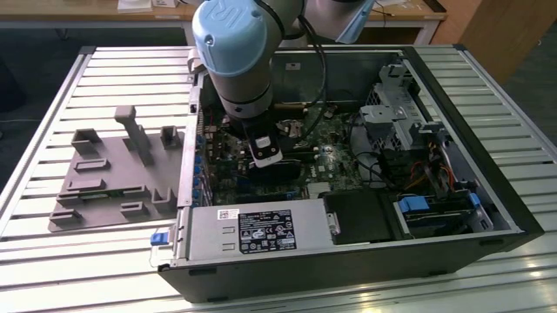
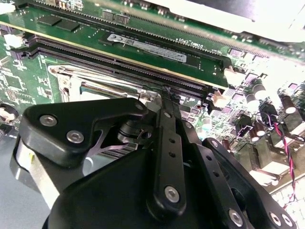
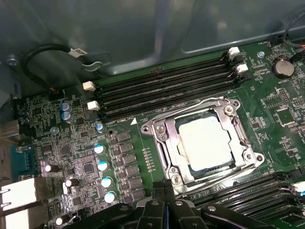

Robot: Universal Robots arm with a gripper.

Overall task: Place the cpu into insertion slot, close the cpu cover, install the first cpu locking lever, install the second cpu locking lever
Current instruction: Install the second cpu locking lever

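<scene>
Computer case [image 1: 366, 261]: lies open on the slatted surface [image 1: 52, 261], arm reaching down inside.
Circuit board [image 3: 57, 138]: green, memory slots running beside the socket.
Insertion slot [image 3: 159, 126]: silver rim in full sight in the first wrist view.
Cpu cover [image 3: 167, 143]: looks folded down around the chip, frame flat.
Cpu [image 3: 205, 143]: pale square seated in the socket window.
End effector [image 3: 166, 198]: clenched, grasping nothing, fingertips together just beside the socket edge.
Tip: press the lever low and slide it sideways under its catch, never onto the chip.
</scene>
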